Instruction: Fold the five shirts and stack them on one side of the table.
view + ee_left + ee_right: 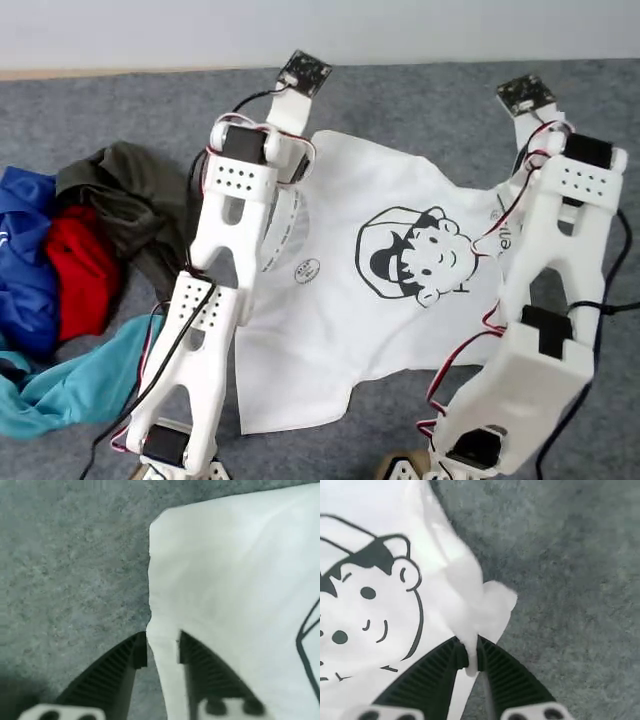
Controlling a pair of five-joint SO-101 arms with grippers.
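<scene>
Two grippers are at your white cartoon shirt (330, 340), which lies spread print-up on the grey table (120, 110). The left gripper (161, 650) is opening around one side edge of it, and the right gripper (471, 656) pinches a bunched fold at the opposite edge. Beside that shirt, past the left arm, you have a heap: blue shirt (25, 260), red shirt (85, 275), olive shirt (135, 200), teal shirt (70, 385).
</scene>
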